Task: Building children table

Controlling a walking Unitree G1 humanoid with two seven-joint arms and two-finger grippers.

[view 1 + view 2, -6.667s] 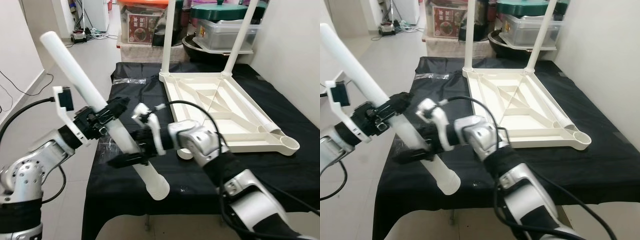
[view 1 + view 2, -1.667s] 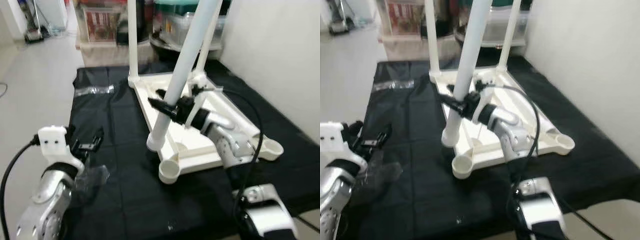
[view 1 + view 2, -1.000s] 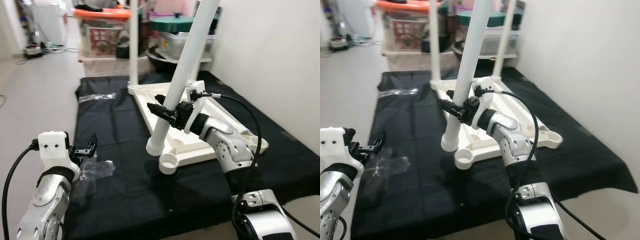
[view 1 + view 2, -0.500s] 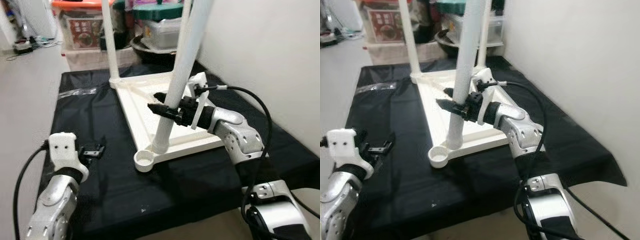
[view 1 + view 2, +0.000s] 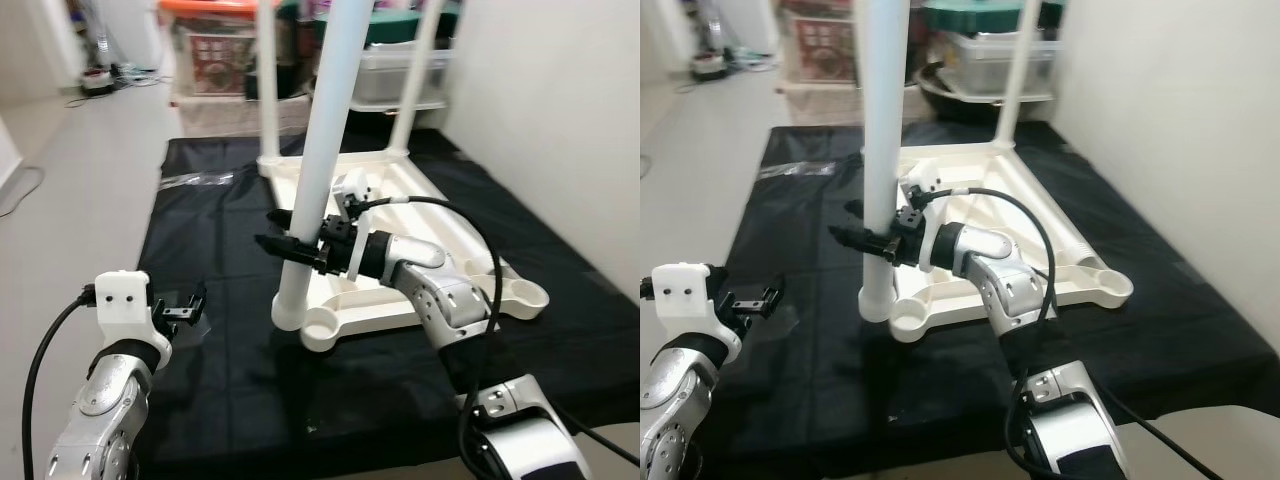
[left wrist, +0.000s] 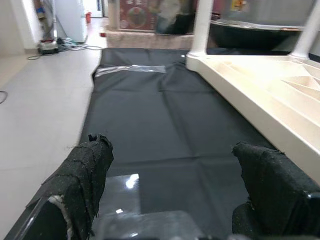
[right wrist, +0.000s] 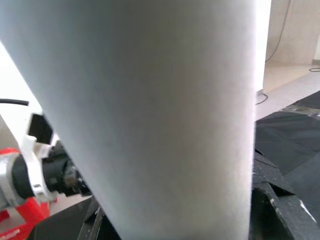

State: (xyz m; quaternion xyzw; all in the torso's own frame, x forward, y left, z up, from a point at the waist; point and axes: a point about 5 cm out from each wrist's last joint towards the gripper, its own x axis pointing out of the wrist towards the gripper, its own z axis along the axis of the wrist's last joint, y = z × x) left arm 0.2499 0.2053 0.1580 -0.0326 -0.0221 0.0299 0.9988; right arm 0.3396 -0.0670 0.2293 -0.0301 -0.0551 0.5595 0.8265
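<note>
The white table top (image 5: 455,222) lies upside down on the black cloth. Two white legs (image 5: 267,80) (image 5: 422,70) stand in its far corners. My right gripper (image 5: 290,245) is shut on a third white leg (image 5: 325,130), held nearly upright. Its lower end hangs just left of the near-left corner socket (image 5: 322,327), touching or almost touching its rim. The near-right socket (image 5: 527,295) holds nothing. In the right wrist view the leg (image 7: 150,100) sits close up against a black finger (image 7: 280,200). My left gripper (image 5: 185,305) is open and holds nothing, low by the table's left edge.
A clear plastic bag (image 6: 135,222) lies on the cloth (image 6: 165,120) under my left gripper, and a strip of clear film (image 5: 200,180) lies farther back. Storage boxes (image 5: 215,45) and a lidded tub (image 5: 985,55) crowd the back. A white wall (image 5: 560,120) runs along the right; open floor (image 5: 70,200) lies left.
The camera has shifted. The held leg now stands more upright, and its lower end has gone from right of the near-left socket to just left of it. My left gripper stays open and low.
</note>
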